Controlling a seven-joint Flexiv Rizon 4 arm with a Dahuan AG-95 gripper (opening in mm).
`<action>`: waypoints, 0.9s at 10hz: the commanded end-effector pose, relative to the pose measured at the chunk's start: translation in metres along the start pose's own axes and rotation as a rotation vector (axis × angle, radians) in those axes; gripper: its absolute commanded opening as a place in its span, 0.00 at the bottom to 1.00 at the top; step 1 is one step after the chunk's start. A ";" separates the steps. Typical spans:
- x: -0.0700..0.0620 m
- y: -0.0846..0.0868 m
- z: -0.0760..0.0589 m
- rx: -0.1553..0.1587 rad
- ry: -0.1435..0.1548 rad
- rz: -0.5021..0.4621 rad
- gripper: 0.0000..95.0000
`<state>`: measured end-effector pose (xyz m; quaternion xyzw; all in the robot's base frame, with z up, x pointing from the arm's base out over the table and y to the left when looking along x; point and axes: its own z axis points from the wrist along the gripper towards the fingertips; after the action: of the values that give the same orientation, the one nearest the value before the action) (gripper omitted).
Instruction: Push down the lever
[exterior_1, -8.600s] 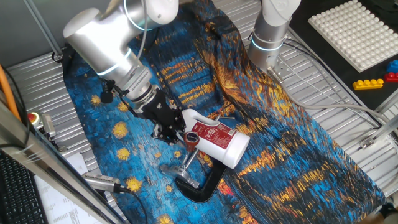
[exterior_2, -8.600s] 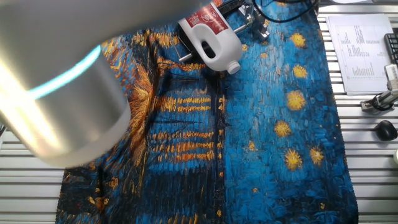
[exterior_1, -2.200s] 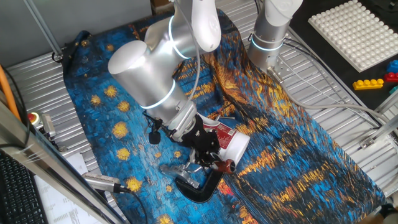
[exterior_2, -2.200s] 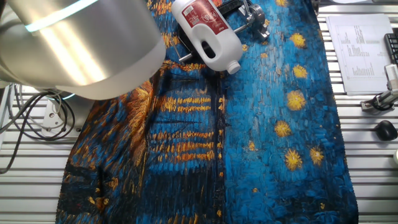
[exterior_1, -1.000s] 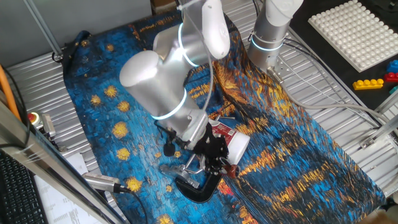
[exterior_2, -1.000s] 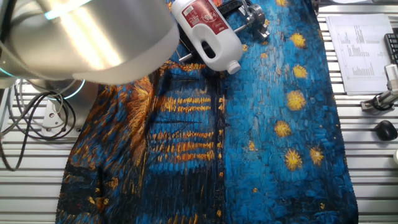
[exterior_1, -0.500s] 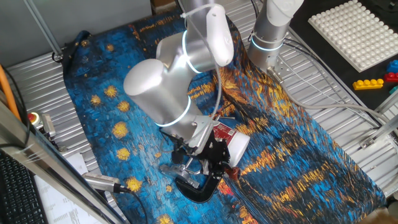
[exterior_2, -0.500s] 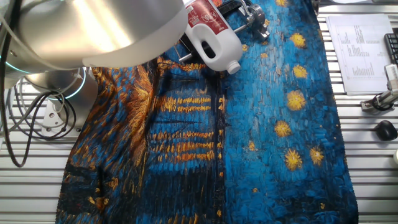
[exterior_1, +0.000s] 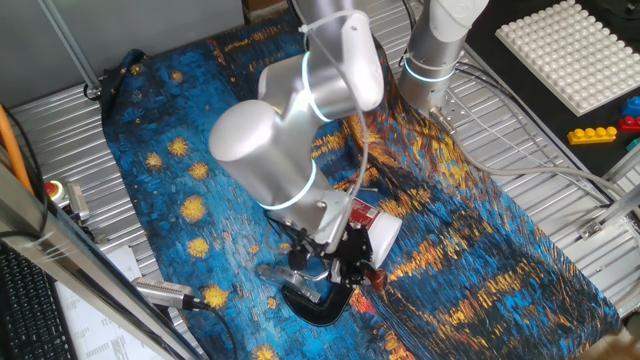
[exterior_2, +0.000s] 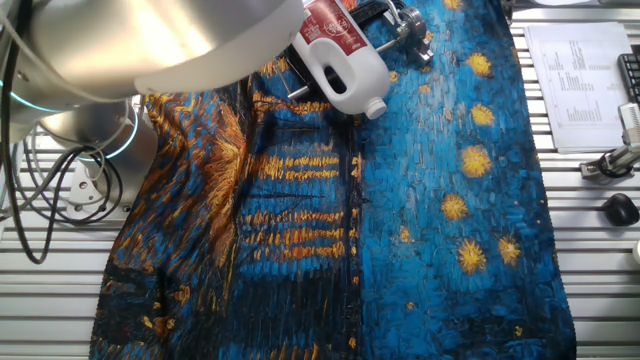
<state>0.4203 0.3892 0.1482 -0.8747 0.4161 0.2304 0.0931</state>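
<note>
The lever's dark-red end piece (exterior_1: 375, 278) shows low over the cloth, just right of my gripper (exterior_1: 345, 268). Its thin silver rod is mostly hidden under the black gripper body. The black C-shaped clamp (exterior_1: 313, 306) lies on the cloth right below the gripper, its silver screw (exterior_1: 279, 272) pointing left. The gripper presses down on the lever from above; its dark fingers blend with the clamp, so I cannot tell how the jaws stand. In the other fixed view the gripper is out of the picture; only the clamp's metal end (exterior_2: 405, 24) shows.
A white bottle with a red label (exterior_1: 372, 228) lies against the gripper's right side; it also shows in the other fixed view (exterior_2: 345, 62). A blue-and-orange patterned cloth (exterior_1: 480, 250) covers the table. A second arm's base (exterior_1: 432, 60) stands behind. A white pegboard (exterior_1: 570, 45) sits at the far right.
The arm has moved forward and down over the clamp. The gripper has moved lower and to the right with the lever, and the dark-red end piece has gone down and slightly right.
</note>
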 end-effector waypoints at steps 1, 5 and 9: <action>0.001 0.001 0.008 0.007 0.009 0.002 0.20; 0.003 0.001 0.025 0.009 0.040 0.014 0.20; 0.003 0.001 0.029 0.009 0.045 0.020 0.00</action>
<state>0.4112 0.3971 0.1208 -0.8742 0.4293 0.2105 0.0848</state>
